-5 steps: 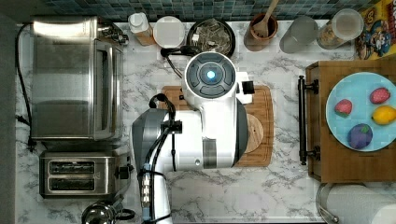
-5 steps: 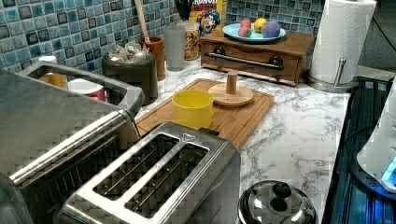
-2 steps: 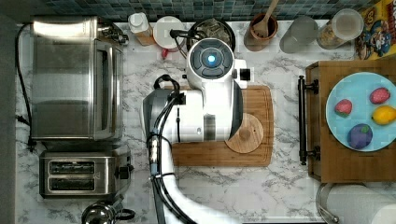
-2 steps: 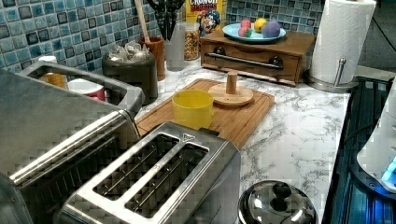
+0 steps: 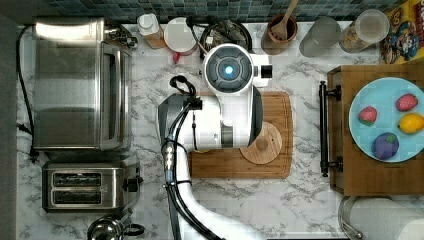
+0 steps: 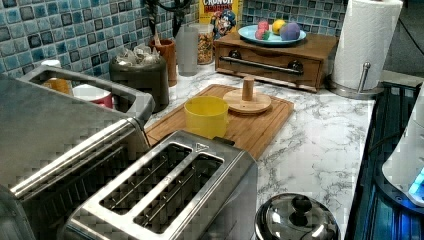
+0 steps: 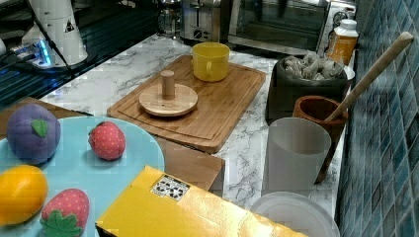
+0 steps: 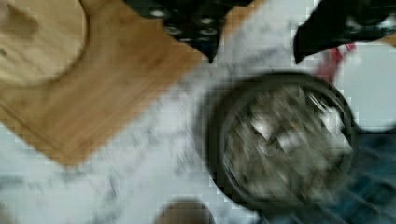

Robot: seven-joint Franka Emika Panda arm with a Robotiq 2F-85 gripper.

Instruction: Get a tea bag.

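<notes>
Roughly, near to far:
gripper (image 8: 252, 44): fingers apart, nothing held, above marble between cutting board (image 8: 116, 79) edge and black bowl (image 8: 219, 154).
tea bags (image 8: 285, 140): heaped in bowl by backsplash.
arm (image 5: 220, 120): stretched over the board toward bowl.

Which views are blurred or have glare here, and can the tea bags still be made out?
Wrist view: motion-smeared; the black bowl reads as a dark ring and its tea bags as pale streaks. Right view: sharp; the grey-beige sachets are distinct. Left view: blocky in the foreground, with bright reflections on the toaster and the pot lid. Top view: clear, with glare on the toaster oven.
</notes>
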